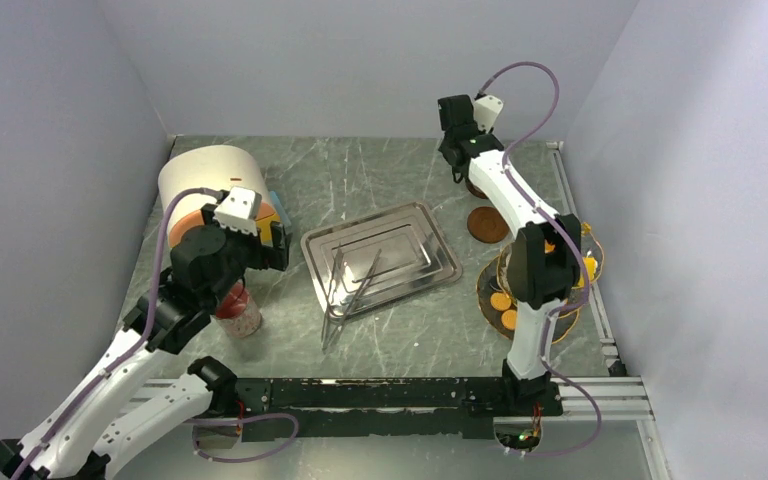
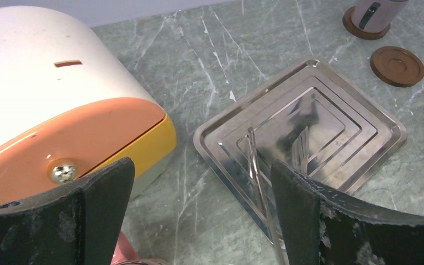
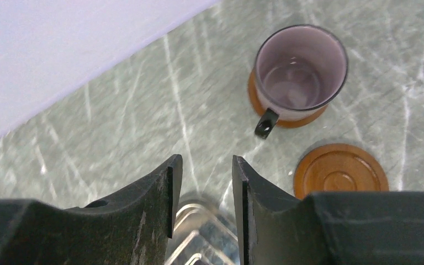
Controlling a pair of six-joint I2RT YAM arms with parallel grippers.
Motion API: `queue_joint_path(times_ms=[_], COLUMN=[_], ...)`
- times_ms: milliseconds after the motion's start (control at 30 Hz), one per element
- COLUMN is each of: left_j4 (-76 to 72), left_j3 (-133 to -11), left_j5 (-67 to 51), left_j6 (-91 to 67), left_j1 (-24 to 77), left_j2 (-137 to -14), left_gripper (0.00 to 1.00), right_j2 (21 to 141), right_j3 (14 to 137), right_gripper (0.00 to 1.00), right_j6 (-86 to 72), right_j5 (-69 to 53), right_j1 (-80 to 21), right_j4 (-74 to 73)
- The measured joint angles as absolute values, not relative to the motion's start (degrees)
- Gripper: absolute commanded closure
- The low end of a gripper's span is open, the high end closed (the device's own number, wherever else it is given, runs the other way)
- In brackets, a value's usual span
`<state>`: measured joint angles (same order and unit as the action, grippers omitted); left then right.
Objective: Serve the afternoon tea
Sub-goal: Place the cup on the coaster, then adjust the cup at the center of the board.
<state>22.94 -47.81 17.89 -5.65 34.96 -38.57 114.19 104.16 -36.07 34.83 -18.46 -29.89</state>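
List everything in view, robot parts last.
pinkish-grey mug with black handle: 1, empty, on a coaster, back right
brown round coasters: 2, one under the mug, one bare beside it
orange round treats: at least 2, on the plate; arm hides part
gold-rimmed plate: 1, right side
rectangular steel tray: 1, silver, centre
metal tongs: count unclear, silver, tray's near edge
red-lidded jar: 1, clear, under left arm
cream rounded box with orange front: 1, back left
left hand: black, open, empty, above jar
right hand: black, open, empty, by mug
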Motion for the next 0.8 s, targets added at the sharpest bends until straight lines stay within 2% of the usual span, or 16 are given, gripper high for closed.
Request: queue_joint_path(times_ms=[233, 333, 400, 533, 800], left_j4=[25.5, 30.44, 33.41, 38.61, 49.3], left_j3=[-49.28, -51.42, -52.86, -53.98, -53.06], left_j5=[18.06, 20.36, 22.48, 27.75, 40.12], left_j6=[-11.27, -16.45, -20.38, -28.51, -43.57], left_j1=[34.96, 35.0, 35.0, 35.0, 35.03], left_j2=[-46.59, -48.34, -47.68, -44.23, -46.11], left_gripper=[0.03, 0.07, 0.14, 0.45, 0.55], right_j2=[101.12, 94.91, 91.05, 84.97, 74.17], right_j3=[87.18, 80.84, 77.87, 73.34, 63.51], right_gripper=[0.55, 0.55, 0.55, 0.55, 0.55], right_j6=[-30.52, -28.75, -28.08, -27.81, -29.23], right_j5=[20.69, 14.39, 11.14, 6.81, -1.08], right_j1=[-21.04, -23.03, -24.62, -27.53, -29.5], right_j4=[-19.27, -14.76, -12.19, -8.45, -7.05])
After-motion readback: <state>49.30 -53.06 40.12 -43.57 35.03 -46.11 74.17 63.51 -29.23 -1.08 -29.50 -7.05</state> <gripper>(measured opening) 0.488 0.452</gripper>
